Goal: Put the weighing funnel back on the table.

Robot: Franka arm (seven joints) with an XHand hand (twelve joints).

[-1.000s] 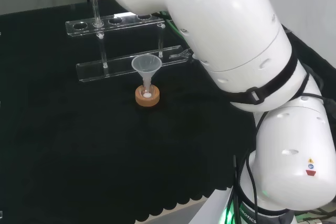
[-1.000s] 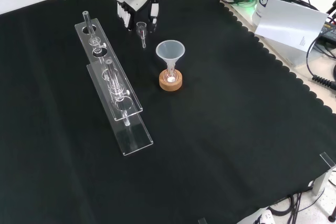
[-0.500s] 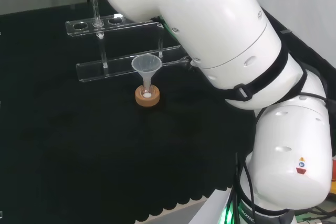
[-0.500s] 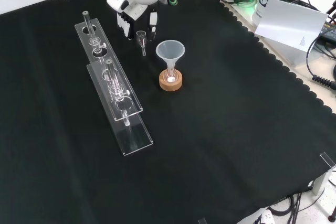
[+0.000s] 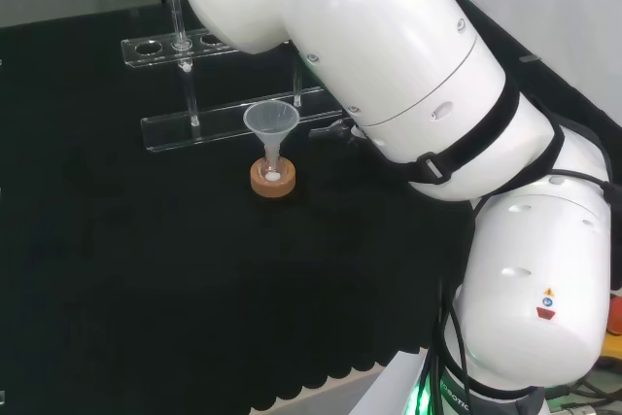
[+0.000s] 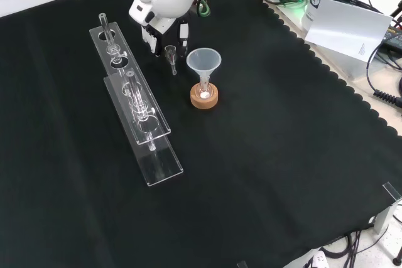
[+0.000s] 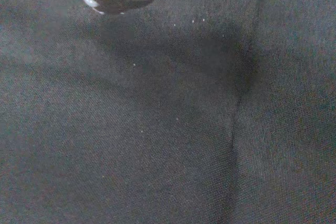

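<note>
**Item:** weighing funnel (image 6: 170, 53). Small clear piece, held on its side, short thin stem pointing out about level over the cloth (image 6: 270, 174).

**Location (front view):** between the rack (image 6: 146, 131) to its left and the funnel (image 6: 203, 59) to its right. It is near both and touches neither. Whether the stem tip meets the cloth cannot be told.

**Holder:** hand (image 6: 166, 24), coming in from the top of the front view. Its dark fingers (image 6: 151, 37) are drawn in on both sides of the cup and appear to pinch it.

**Step in hand (judged):** lowering the piece for set-down, with release not yet made.

**Handling notes:**
- Descend straight, keeping clear of the funnel's rim and the rack's edge.
- Keep the piece on its side; on so thin a stem it would likely topple.
- Part the fingers only once the cloth bears it, then lift straight off so that nothing drags it along.

**Materials and shapes:**
- Cloth: black, matt, finely woven, with one faint crease in the wrist view; it should give some grip against rolling.
- Rack: clear, glossy, two-tiered, with round holes and a few slim tubes.
- Funnel: translucent cone, mouth up, stem in a small flask.
- Cork ring (image 6: 205, 99): tan and round, seating the flask.
</note>
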